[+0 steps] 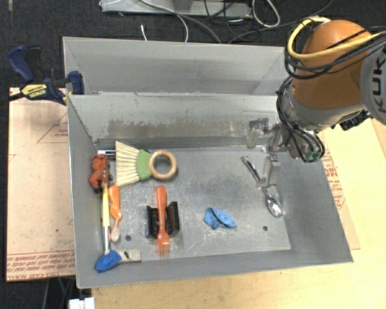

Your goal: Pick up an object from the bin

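Observation:
My gripper (266,194) hangs over a metal spoon in the right part of the bin, its two metal fingers spread open with nothing between them. The nearest other loose thing is a small crumpled blue piece (219,218), lying to the gripper's lower left and apart from it. Further left, an orange-handled brush (161,223) lies across a black comb-like piece (172,219). A pale wooden ring (163,165) rests near the middle of the bin, well left of the gripper.
Along the bin's left side lie a cream and green fan-shaped brush (131,163), a brown-orange toy figure (100,172), an orange and yellow stick pair (112,211) and a blue lump (107,261). The arm with its orange cover stands over the right rim.

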Robot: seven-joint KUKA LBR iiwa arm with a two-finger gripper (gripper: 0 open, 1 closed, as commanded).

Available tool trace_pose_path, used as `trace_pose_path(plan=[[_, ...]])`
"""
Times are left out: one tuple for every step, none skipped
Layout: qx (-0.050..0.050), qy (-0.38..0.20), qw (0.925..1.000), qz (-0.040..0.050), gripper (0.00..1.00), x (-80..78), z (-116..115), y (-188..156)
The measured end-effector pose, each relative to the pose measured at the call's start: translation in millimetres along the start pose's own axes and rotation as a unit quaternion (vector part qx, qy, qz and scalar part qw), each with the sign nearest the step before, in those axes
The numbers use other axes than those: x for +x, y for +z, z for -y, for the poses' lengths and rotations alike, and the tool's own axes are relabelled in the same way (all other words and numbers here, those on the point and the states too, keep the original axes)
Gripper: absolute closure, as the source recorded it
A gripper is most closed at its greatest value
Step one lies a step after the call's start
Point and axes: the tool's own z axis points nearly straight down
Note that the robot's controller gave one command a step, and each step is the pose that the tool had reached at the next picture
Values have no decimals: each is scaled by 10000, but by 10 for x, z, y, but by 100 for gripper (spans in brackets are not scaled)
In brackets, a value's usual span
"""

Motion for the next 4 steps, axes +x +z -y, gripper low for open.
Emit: trace_pose_path(plan=[[3, -8, 10000, 40, 0, -12, -3, -46], [1, -149, 9999, 49, 0, 377, -305, 873], [0, 368, 9993, 92, 0, 204, -301, 1676], [-16, 526, 9986, 42, 0, 721, -489, 1640]])
